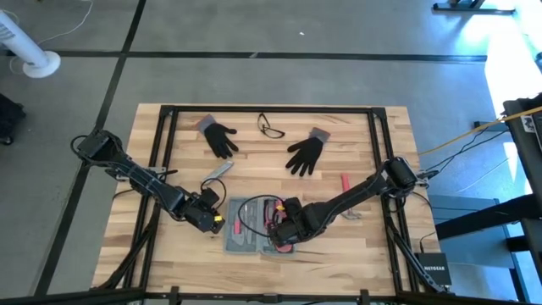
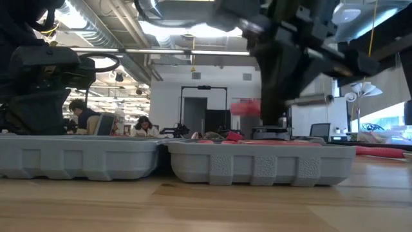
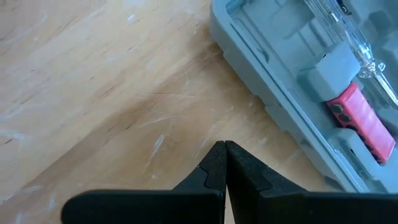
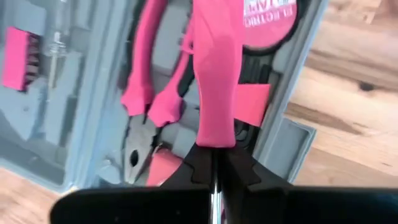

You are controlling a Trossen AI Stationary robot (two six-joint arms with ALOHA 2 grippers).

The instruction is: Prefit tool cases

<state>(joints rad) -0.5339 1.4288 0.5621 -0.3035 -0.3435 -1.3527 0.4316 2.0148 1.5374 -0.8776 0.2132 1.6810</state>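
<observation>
Blue-grey plastic tool case (image 1: 254,227) is laid open & flat at table's near-centre edge, pink-handled tools seated in moulded recesses.

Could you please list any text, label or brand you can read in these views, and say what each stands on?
"NETGEAR": on the black box beside the table's edge, high view.
White lettering on the round pink tool in the tool case, right wrist view: too blurred and cut off to read.
Nothing else is legible.

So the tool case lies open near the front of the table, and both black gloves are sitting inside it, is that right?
Not quite. The tool case does lie open near the table's front edge, but the two black gloves are not inside it. The high view shows them on the bare wood farther back, either side of the glasses.
</observation>
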